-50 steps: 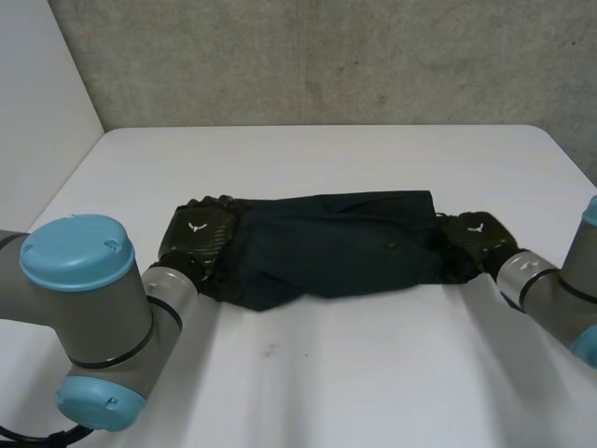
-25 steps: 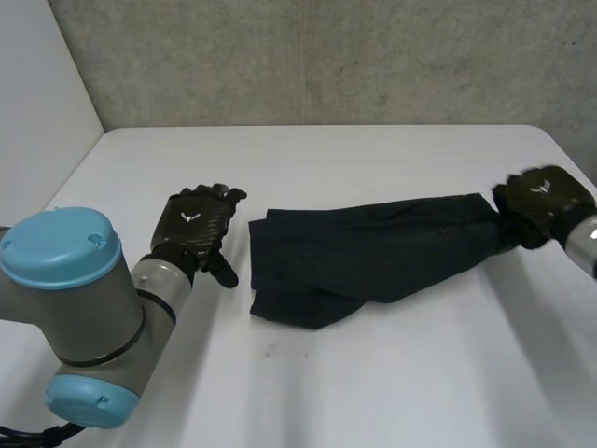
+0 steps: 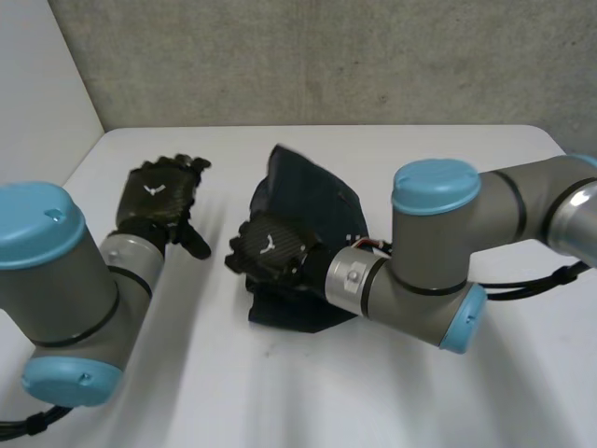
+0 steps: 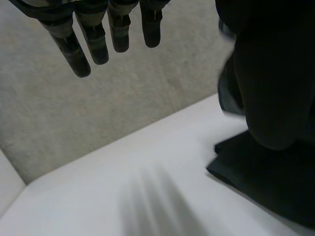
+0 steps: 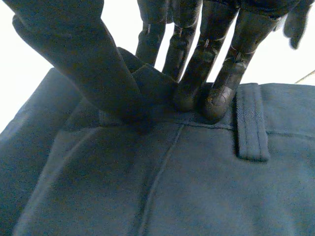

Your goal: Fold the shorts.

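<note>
The dark navy shorts (image 3: 312, 201) lie in a folded bundle at the table's middle, one end doubled over toward the left. My right hand (image 3: 270, 257) moves above the bundle's left edge, its arm reaching across from the right. In the right wrist view its thumb (image 5: 93, 69) and fingers (image 5: 197, 73) pinch a fold of the shorts (image 5: 172, 182) at the waistband, beside a belt loop (image 5: 251, 123). My left hand (image 3: 159, 201) hovers left of the bundle, apart from it, fingers (image 4: 93, 39) straight and holding nothing. The left wrist view has the shorts (image 4: 266, 177) beside that hand.
The white table (image 3: 420, 392) has bare surface in front, to the right and behind the bundle. A grey concrete wall (image 3: 326, 56) runs along the far edge. My right arm's elbow (image 3: 438, 252) sits low over the table's middle right.
My right hand has swept from the far right across to the left, carrying the shorts' right end over the left end. My left hand has let go and drawn back to the left.
</note>
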